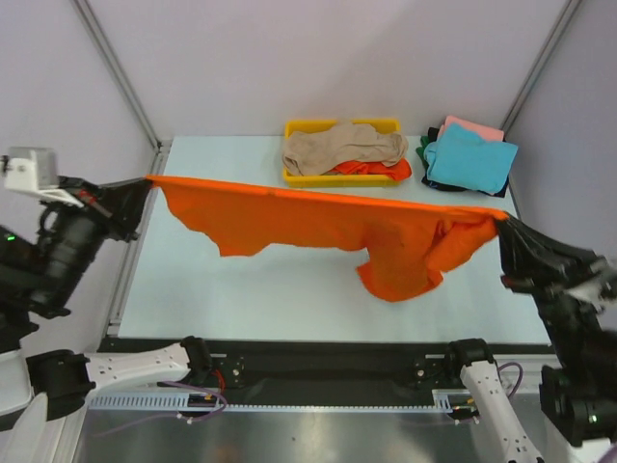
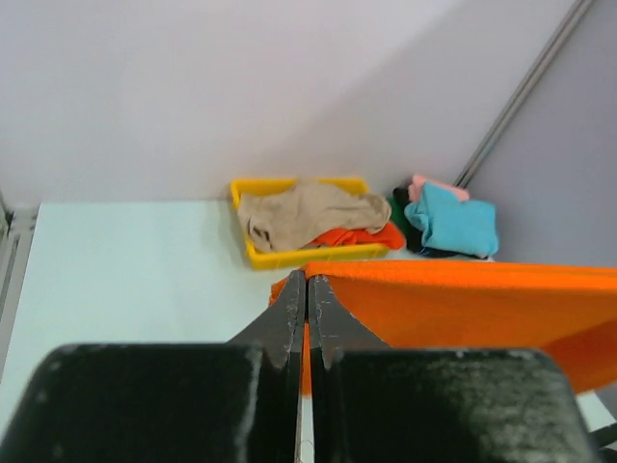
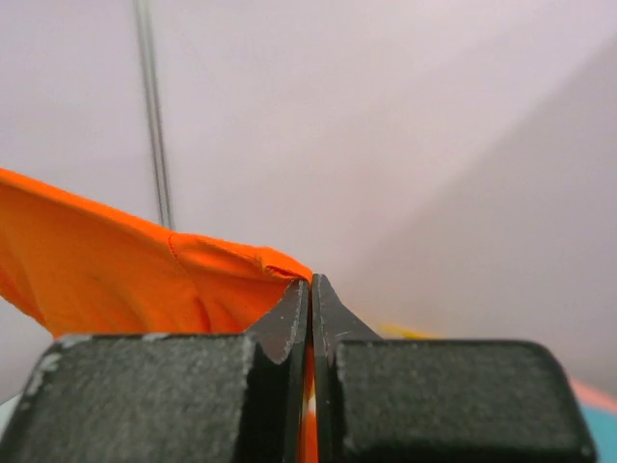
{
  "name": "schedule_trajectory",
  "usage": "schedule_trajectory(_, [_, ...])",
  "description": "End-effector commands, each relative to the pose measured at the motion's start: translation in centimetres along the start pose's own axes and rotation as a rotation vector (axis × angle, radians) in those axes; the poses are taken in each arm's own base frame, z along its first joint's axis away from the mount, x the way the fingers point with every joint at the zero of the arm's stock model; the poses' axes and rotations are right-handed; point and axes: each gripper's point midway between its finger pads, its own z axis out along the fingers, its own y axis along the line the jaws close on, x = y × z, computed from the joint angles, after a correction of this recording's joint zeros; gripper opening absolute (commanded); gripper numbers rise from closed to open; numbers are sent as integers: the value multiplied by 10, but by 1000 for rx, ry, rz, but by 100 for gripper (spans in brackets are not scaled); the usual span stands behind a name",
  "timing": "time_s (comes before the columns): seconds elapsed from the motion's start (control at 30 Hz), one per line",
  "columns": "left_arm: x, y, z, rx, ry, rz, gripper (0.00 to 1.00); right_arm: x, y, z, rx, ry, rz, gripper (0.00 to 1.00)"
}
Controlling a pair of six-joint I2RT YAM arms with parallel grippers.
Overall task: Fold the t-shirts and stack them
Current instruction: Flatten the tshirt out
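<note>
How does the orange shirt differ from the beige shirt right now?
The orange shirt is bright orange; the beige shirt is pale tan. The orange shirt hangs stretched in the air, pinched at one end by the left gripper and at the other by the right gripper; no gripper touches the beige shirt. The orange shirt is spread wide, while the beige shirt lies crumpled in the yellow tray. Neither is folded.

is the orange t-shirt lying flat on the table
No, the orange t-shirt hangs stretched out above the table, each end pinched in shut jaws.
</note>
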Motion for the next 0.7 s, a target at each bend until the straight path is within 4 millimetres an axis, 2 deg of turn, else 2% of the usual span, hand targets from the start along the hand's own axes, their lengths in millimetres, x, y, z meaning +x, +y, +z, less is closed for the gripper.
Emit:
schedule_trajectory(0.0, [-35,4,-9,41,-107,82,0,-48,13,-18,-30,-136,-123,0])
schedule_trajectory(0.03, [-39,3,-10,52,-120,87,0,-53,14,-17,-38,-137,-133,0])
schedule_trajectory(0.07, [-46,2,-12,61,-140,89,0,-73,22,-22,-57,-171,-162,0])
schedule_trajectory(0.13, [-53,4,-12,53,-161,115,0,-80,25,-18,-70,-153,-175,0])
schedule_trajectory(0.17, [-58,2,-10,52,-176,115,0,-79,21,-6,-67,-130,-169,0])
schedule_trajectory(0.2, [-60,1,-9,55,-184,119,0,-90,19,-3,-55,-143,-198,0])
schedule_trajectory(0.23, [-60,-1,-6,50,-184,135,1,-92,13,4,-33,-132,-200,0])
schedule_trajectory(0.27, [-58,-2,-1,27,-184,138,1,-80,-5,27,16,-74,-189,0])
schedule_trajectory(0.3, [-53,-4,8,-5,-168,151,2,-82,-9,33,32,-53,-185,0])
schedule_trajectory(0.33, [-49,3,14,-81,-159,160,2,-74,-16,44,45,-16,-176,0])
schedule_trajectory(0.37, [-36,1,24,-108,-127,193,2,-47,-30,69,59,66,-144,0])
schedule_trajectory(0.4, [-25,-4,34,-124,-101,219,2,-35,-35,79,60,100,-130,0])
schedule_trajectory(0.43, [-19,-5,39,-141,-95,219,2,-11,-41,92,53,156,-107,0])
schedule_trajectory(0.47, [3,-10,49,-148,-58,258,3,8,-43,101,38,196,-86,0])
schedule_trajectory(0.5, [14,-12,56,-152,-43,273,4,38,-51,118,32,258,-55,0])
schedule_trajectory(0.53, [23,-8,61,-180,-35,266,4,61,-55,125,25,310,-33,0])
schedule_trajectory(0.57, [48,-13,74,-163,7,288,5,95,-62,129,30,385,-3,1])
schedule_trajectory(0.6, [63,-10,83,-171,37,290,5,141,-75,140,46,491,32,1])
schedule_trajectory(0.63, [78,11,96,-254,74,257,5,169,-81,143,66,557,73,1])
schedule_trajectory(0.67, [112,22,111,-272,153,273,4,204,-93,143,123,640,98,0])
